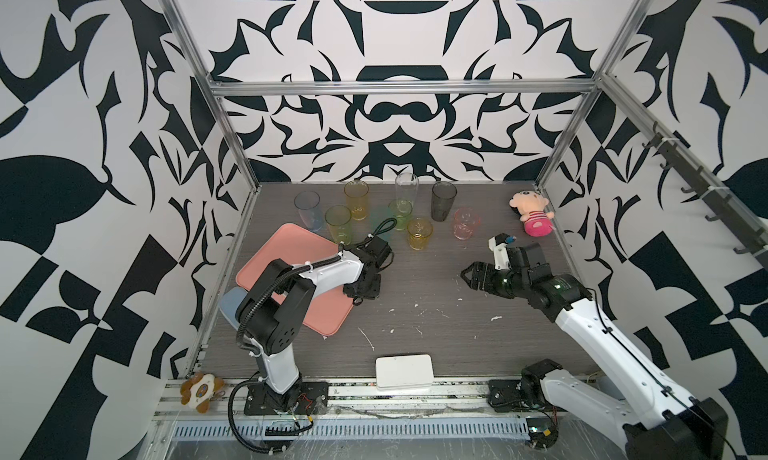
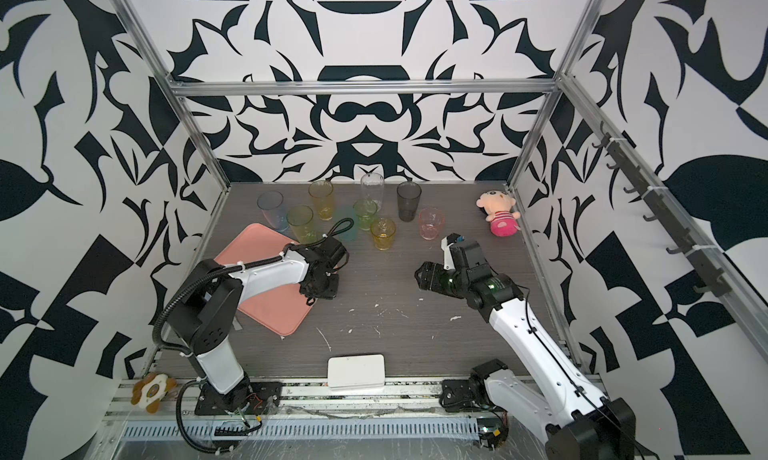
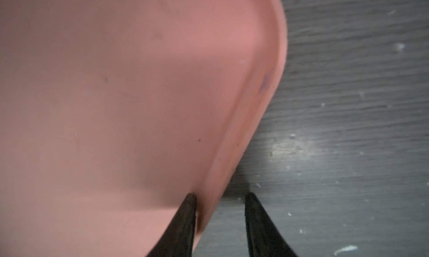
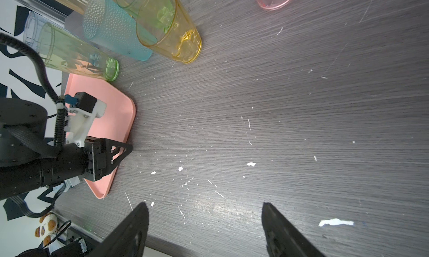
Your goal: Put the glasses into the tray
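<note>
- Nine glasses (image 1: 419, 233) stand on the table (image 1: 415, 312) beyond the tray (image 1: 282, 250) in both top views, none inside it. My left gripper (image 1: 359, 295) hangs at the tray's edge, and my right gripper (image 1: 467, 277) is well apart from the tray.
- Left wrist: my fingers (image 3: 185, 221) straddle the tray's rim. One touches its inner side and the other stands clear outside it. The jaws are partly apart with nothing clamped.
- Right wrist: my right jaws are spread wide and empty above bare table beside the tray. The tall green glass (image 4: 76, 56) is nearest the tray.
</note>
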Motion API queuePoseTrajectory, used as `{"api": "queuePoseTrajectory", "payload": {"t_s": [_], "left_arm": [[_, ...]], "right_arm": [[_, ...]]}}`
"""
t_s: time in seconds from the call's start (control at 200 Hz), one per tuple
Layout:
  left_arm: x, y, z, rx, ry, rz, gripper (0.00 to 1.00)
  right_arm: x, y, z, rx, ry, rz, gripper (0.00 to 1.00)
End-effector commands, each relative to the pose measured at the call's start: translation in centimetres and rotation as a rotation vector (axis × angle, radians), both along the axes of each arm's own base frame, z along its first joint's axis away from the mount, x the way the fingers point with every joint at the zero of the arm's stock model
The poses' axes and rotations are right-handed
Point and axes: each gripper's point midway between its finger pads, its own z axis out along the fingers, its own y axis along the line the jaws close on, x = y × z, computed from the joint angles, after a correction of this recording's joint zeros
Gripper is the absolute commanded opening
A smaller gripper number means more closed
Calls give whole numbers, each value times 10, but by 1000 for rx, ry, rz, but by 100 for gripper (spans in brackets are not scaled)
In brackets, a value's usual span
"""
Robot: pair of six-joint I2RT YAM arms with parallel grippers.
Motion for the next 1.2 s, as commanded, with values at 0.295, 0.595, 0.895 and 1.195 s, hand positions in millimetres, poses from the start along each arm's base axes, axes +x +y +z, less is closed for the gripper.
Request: {"api": "queuePoseTrajectory", "payload": {"t_s": [0.295,0.595,0.895,1.195], "left_arm": [[-10,-75,-16,-141,85,-50,26],[1,-107,-12,-177,77,-51,19],[8,-140,-13,-244,94,-30,14],[19,-175,-10,-335,85,29,13]], "right_arm": [[-6,-11,-5,-28,-4,-47,79],[-12,-13,-13,-29,9,-56,79],[-18,-14,-20,-20,22,-60,72],[-21,-10,-37,-1,52,-74,65]]}}
